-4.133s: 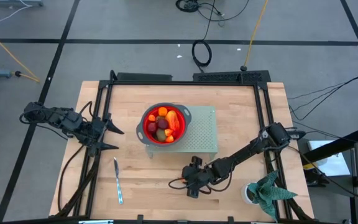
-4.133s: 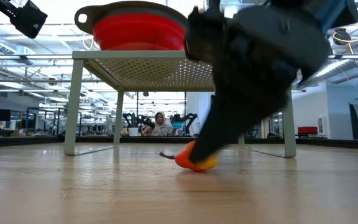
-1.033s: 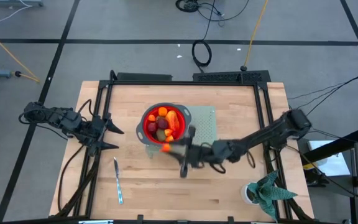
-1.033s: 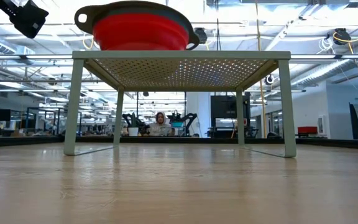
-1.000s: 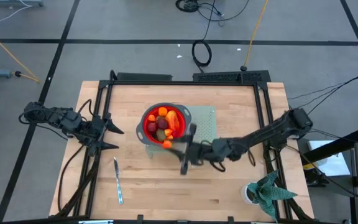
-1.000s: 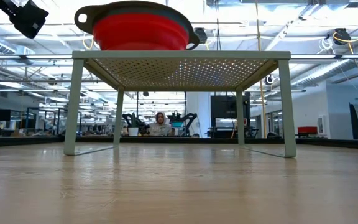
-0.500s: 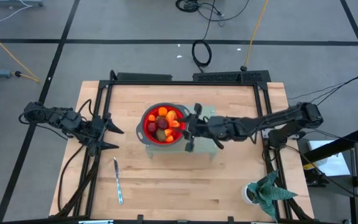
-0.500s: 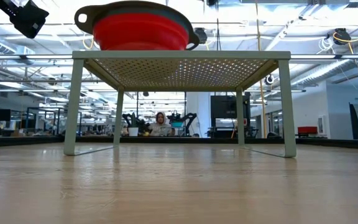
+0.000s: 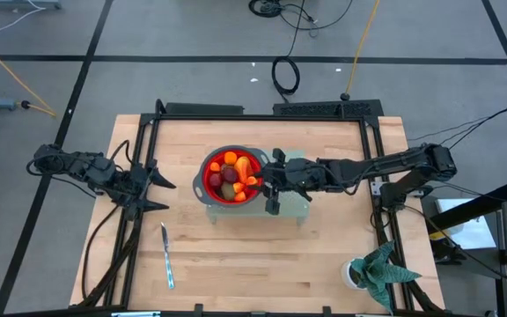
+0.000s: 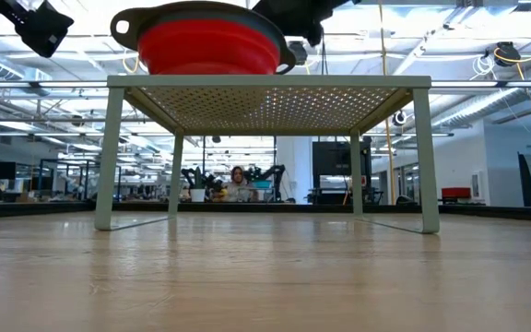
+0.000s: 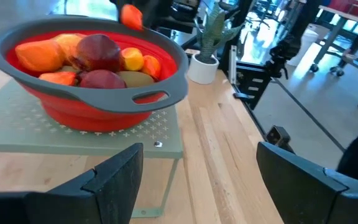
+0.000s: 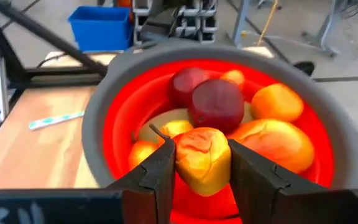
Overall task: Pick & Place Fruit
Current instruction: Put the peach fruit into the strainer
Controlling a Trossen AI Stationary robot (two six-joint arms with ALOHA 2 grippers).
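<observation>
A red bowl with a grey rim (image 9: 233, 174) stands on a pale green perforated stand (image 9: 293, 180). It holds several fruit pieces: dark red round ones (image 12: 215, 102), orange ones (image 12: 277, 101) and a greenish kiwi (image 12: 160, 124). My right gripper (image 9: 257, 180) reaches in from the table's right and hovers over the bowl's right side, shut on a small orange-yellow fruit (image 12: 202, 163). My left gripper (image 9: 167, 195) waits open, left of the bowl, which shows in its wrist view (image 11: 86, 68). My right gripper pinches the orange-yellow fruit between its two fingers (image 12: 160, 168), one on each side of it (image 12: 185, 158). It comes from the table's right, slanting down. The fruit is lifted clear, just above the pieces in the bowl.
A silver knife (image 9: 166, 255) lies on the table near the left front. A green plant in a white pot (image 9: 372, 273) stands at the near right corner. The stand's legs (image 10: 109, 157) leave open room underneath. A black frame (image 9: 262, 113) edges the table.
My right gripper, still shut on the orange fruit, has moved from over the table in front of the stand toward the far edge. It now hangs over the bowl's right side. In the last half second it has only drifted slightly left.
</observation>
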